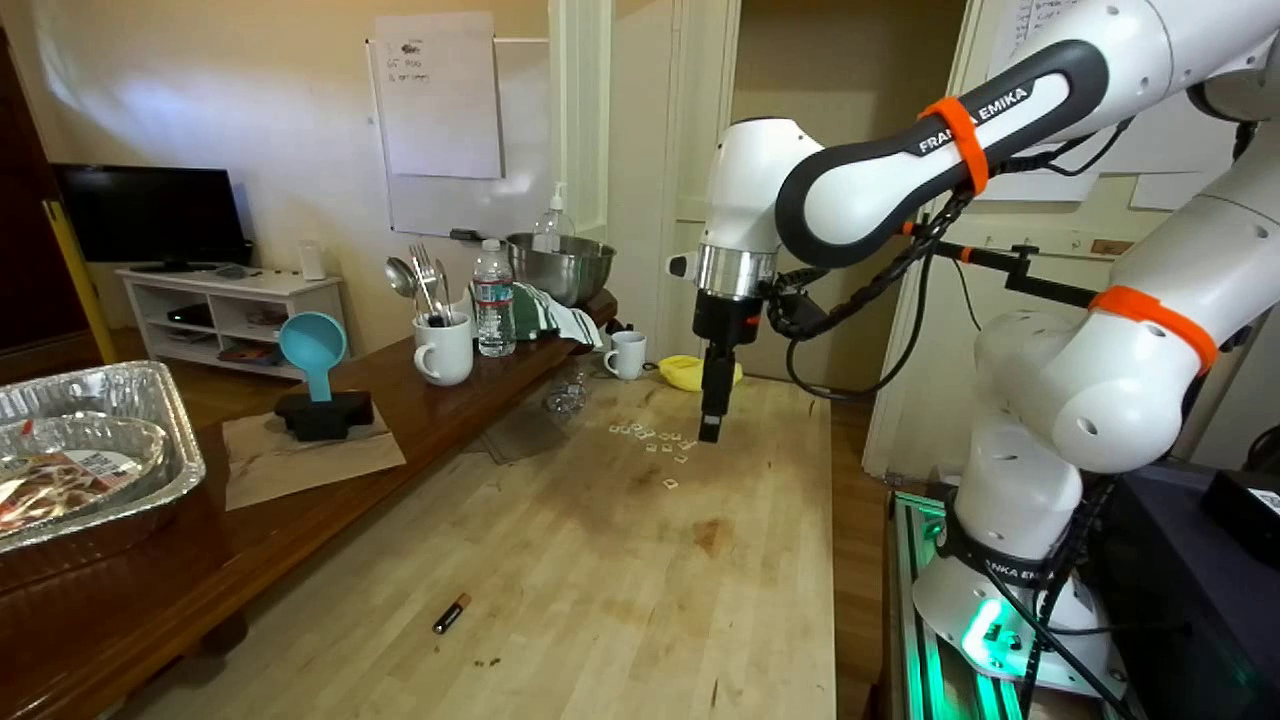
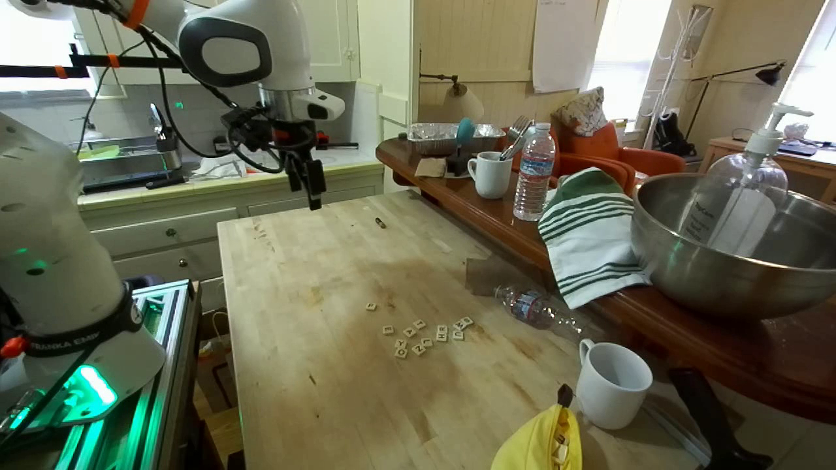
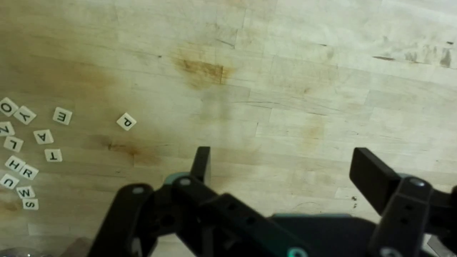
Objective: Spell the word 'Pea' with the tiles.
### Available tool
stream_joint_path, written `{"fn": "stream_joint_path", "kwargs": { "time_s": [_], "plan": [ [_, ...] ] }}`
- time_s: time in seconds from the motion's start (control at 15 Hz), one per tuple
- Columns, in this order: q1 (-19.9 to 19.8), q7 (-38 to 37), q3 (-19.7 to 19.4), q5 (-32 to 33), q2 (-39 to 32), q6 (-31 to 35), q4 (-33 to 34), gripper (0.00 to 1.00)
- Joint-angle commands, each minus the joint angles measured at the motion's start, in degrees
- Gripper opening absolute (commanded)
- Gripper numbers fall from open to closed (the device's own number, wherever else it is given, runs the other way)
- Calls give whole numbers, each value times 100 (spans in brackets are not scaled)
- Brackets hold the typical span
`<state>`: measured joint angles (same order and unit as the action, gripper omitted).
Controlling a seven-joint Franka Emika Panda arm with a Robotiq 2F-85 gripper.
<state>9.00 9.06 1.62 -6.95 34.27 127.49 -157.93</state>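
The hand (image 3: pixel 280 159) hangs well clear above the desk (image 2: pixel 339 405), spread wide. The tiles (image 3: pixel 30 204) lie flat on the desk in a loose scatter, at the left of the wrist view. The P tile (image 3: pixel 126 121) lies by itself, apart from the rest and nearest the hand. The E tile (image 3: pixel 62 116) sits between it and the Y tile (image 3: pixel 24 115), touching neither. Near the E tile is the A tile (image 3: pixel 43 136), with the T tile (image 3: pixel 53 155) close by. The H tile (image 3: pixel 15 164) and the R tile (image 3: pixel 29 172) lie side by side. One tile (image 3: pixel 6 129) at the edge of that view could be N or Z; I cannot tell which.

In both exterior views a battery (image 1: pixel 452 613) lies on the desk, well apart from the tiles. In an exterior view a clear bottle (image 2: pixel 532 307) lies on its side beside the wooden ledge (image 2: pixel 705 352), and a white mug (image 2: pixel 612 384) stands near a yellow pouch (image 2: pixel 539 444). On the ledge are a water bottle (image 2: pixel 534 171), a striped towel (image 2: pixel 591 241) and a metal bowl (image 2: pixel 718 281) with a pump bottle (image 2: pixel 738 202) in it.
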Motion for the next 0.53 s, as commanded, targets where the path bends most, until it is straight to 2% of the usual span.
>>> {"fn": "stream_joint_path", "kwargs": {
  "time_s": [0.0,0.27,0.47],
  "plan": [
    [37,922,-278,249,-554,752,5,100],
    [40,1844,-615,369,-1214,1370,-1,100],
    [-86,2167,-730,550,-1675,1657,-2,100]
  ]
}}
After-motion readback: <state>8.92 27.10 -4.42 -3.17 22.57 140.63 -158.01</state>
